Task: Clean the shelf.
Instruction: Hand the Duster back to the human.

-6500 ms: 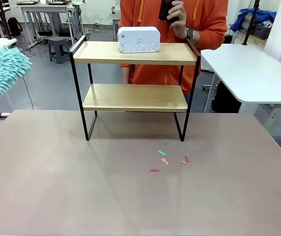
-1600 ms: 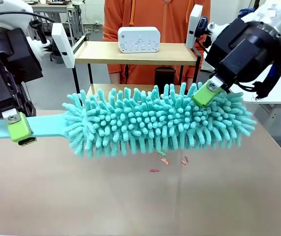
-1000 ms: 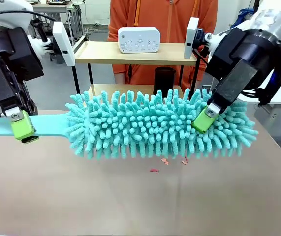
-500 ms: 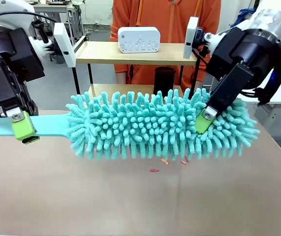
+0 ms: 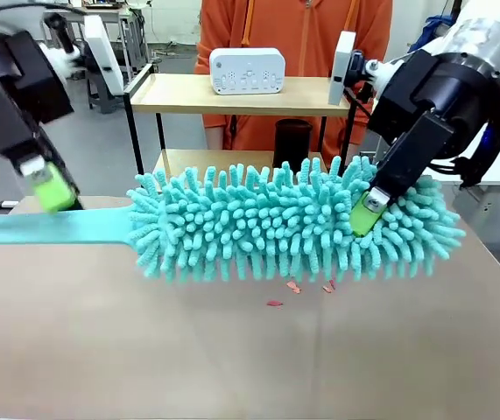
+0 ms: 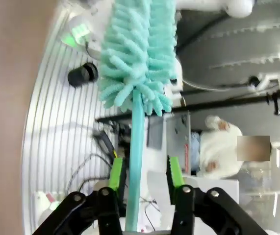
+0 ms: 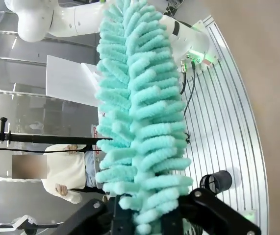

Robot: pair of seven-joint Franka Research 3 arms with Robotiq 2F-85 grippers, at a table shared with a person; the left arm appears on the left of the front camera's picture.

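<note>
A teal fluffy duster (image 5: 293,223) hangs level over the table in front of the shelf (image 5: 232,94), a two-tier wooden rack in a black frame. My right gripper (image 5: 365,213) is shut on the duster's fluffy head near its right end, and in the right wrist view the head (image 7: 140,112) rises from between the fingers of that gripper (image 7: 140,215). My left gripper (image 5: 55,191) is open, blurred, just above the flat teal handle (image 5: 48,229). In the left wrist view the handle (image 6: 135,147) runs loosely between the parted fingers of the left gripper (image 6: 143,174).
A white device (image 5: 247,70) sits on the shelf's top board and a black cup (image 5: 292,144) on the lower one. Small coloured scraps (image 5: 298,286) lie on the brown table under the duster. A person in orange (image 5: 293,26) stands behind the shelf.
My left gripper has opened and lifted off the duster's handle. The duster has shifted slightly right, carried by the right gripper, which closed a second ago and stays shut on the head.
</note>
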